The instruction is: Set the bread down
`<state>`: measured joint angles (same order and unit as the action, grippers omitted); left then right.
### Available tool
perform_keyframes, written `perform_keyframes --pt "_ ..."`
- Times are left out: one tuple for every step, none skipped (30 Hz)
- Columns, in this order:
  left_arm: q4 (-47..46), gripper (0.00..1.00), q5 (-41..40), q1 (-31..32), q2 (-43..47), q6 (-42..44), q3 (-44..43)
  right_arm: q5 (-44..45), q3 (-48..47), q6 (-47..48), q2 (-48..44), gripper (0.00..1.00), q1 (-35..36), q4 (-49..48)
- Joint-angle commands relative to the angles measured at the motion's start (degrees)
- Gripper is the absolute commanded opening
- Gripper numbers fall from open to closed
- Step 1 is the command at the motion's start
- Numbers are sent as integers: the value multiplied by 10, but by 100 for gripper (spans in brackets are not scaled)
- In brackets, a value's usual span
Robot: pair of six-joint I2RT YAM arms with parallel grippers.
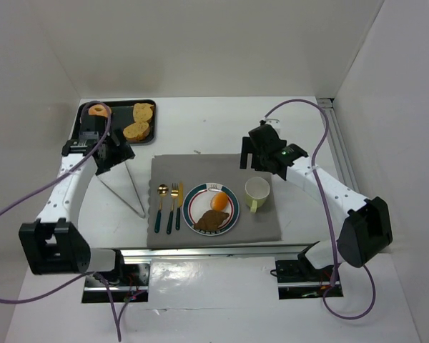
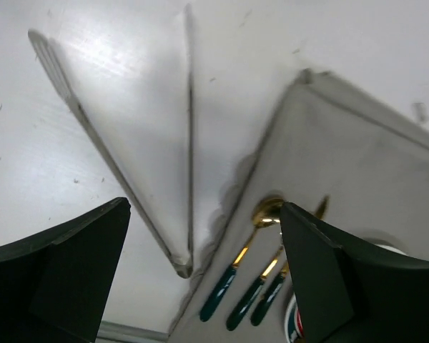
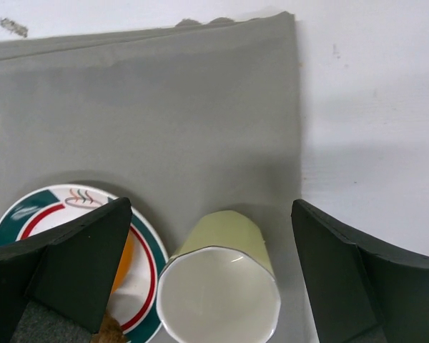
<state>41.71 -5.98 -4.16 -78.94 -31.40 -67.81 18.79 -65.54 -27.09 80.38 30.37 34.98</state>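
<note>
The dark brown croissant-like bread point(image 1: 211, 220) and the small rounded orange bread point(image 1: 218, 200) lie on the round plate point(image 1: 230, 198) on the grey mat point(image 1: 200, 168). In the right wrist view a sliver of the orange piece point(image 3: 126, 257) and of the brown piece point(image 3: 111, 330) show on the plate point(image 3: 28, 209). My left gripper point(image 1: 114, 153) is open and empty, over the table left of the mat, above a pair of metal tongs. My right gripper point(image 1: 254, 153) is open and empty above the mat behind the cup point(image 1: 257, 191).
A black tray point(image 1: 121, 107) at the back left holds an orange ring doughnut point(image 1: 97, 111) and two tan bread slices point(image 1: 139, 121). A spoon, fork and knife with teal handles point(image 1: 169, 207) lie left of the plate; they also show in the left wrist view point(image 2: 254, 286). The pale green cup point(image 3: 222, 286) stands right of the plate.
</note>
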Motion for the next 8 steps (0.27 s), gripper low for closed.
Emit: perform_keyframes --pt "-7 99 59 20 77 27 -32 49 -16 -12 -12 100 -10 18" --pt "-14 99 72 36 87 32 -32 49 -16 -12 -12 100 -10 18" --pt "-19 99 72 45 93 32 -32 49 -16 -17 -12 100 -10 18" --pt "-19 99 79 53 93 32 -40 49 -16 -17 -12 100 -10 18" --pt "-19 99 79 66 99 38 -48 49 -16 -23 -12 100 -16 18" --pt "-9 99 85 71 99 38 -54 44 -16 -23 -12 100 -16 23" --pt "-1 99 85 81 93 38 -67 44 -16 -23 -12 100 -16 23" --pt "5 99 85 81 93 43 -67 44 -16 -31 -7 100 -22 23"
